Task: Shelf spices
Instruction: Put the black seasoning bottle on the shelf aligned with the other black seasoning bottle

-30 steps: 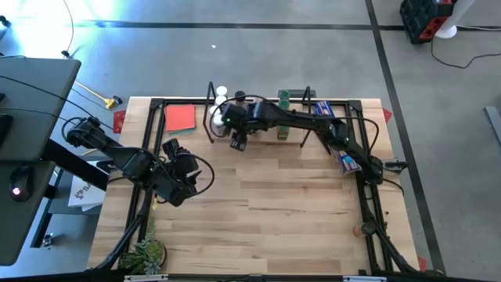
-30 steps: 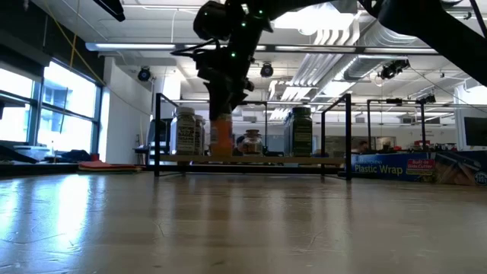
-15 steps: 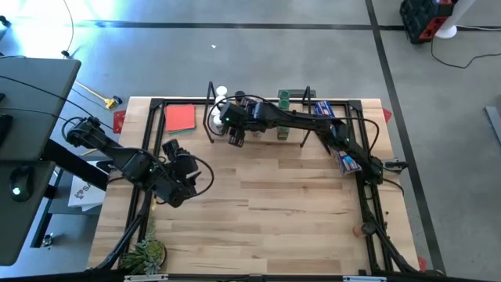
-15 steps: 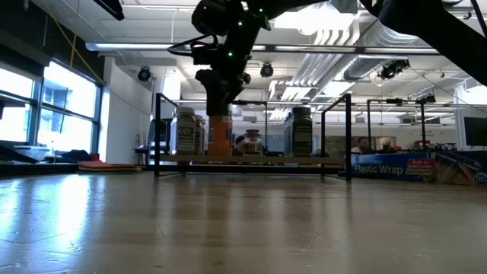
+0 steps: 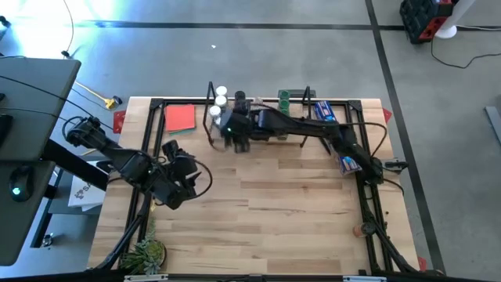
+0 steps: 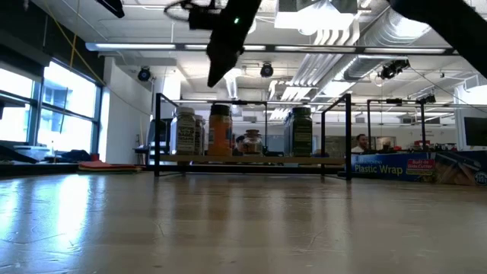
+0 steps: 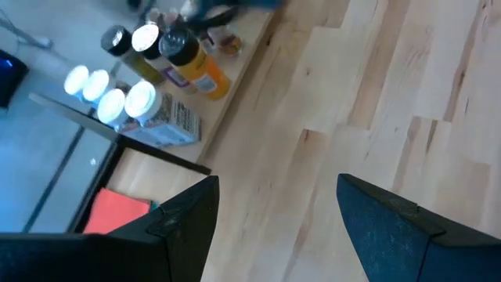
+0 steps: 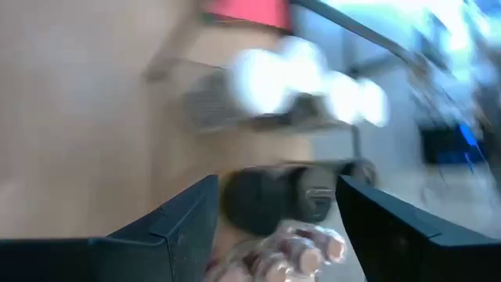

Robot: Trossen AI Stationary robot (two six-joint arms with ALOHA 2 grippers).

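The shelf [image 5: 266,125] stands near the table's far edge; its wooden board [image 6: 251,159] carries several spice jars. White-capped jars [image 5: 220,95] stand at its left end and green-capped ones [image 5: 283,98] farther right. An orange jar with a black cap [image 6: 220,131] stands upright on the board. My right gripper [image 6: 217,72] hangs open above that jar, clear of it; its wrist view looks down on black caps [image 8: 258,200] between the fingers. My left gripper [image 5: 184,168] waits open over the table's left middle.
A red-orange card [image 5: 180,117] lies left of the shelf. Blue printed packages [image 5: 325,110] lie by its right end, and a plastic wrap box [image 6: 384,167] shows there too. A small plant [image 5: 145,252] sits at the near left corner. Bare wood [image 5: 266,204] fills the table's middle.
My right gripper carried the orange jar toward the far edge onto the shelf board, let go of it and rose straight up. The jar now stands on the board between the other jars.
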